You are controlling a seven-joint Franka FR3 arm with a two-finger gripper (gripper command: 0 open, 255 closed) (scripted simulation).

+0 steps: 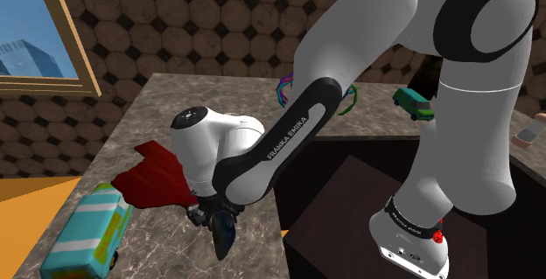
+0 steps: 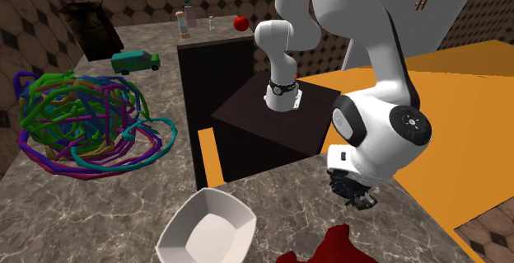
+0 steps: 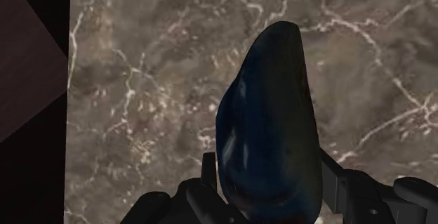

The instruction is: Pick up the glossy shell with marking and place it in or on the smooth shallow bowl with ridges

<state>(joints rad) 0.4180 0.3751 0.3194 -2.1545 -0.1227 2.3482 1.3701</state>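
Your all-black gripper (image 3: 267,168) grips the glossy dark-blue elongated shell (image 3: 270,110) over the brown marble counter (image 3: 140,82), so you're at the carrying step. Next, swing it above the white shallow bowl (image 2: 191,220), then release.

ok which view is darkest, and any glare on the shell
wrist view is dimmest: the shell in the tool shows a faint blue sheen, no hard glare; shoulder view is brighter, soft highlights on the white arm; second exterior view, the bowl reads brightest

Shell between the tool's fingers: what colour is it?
The shell is a dark, glossy blue shading to black, clearest in the wrist view.
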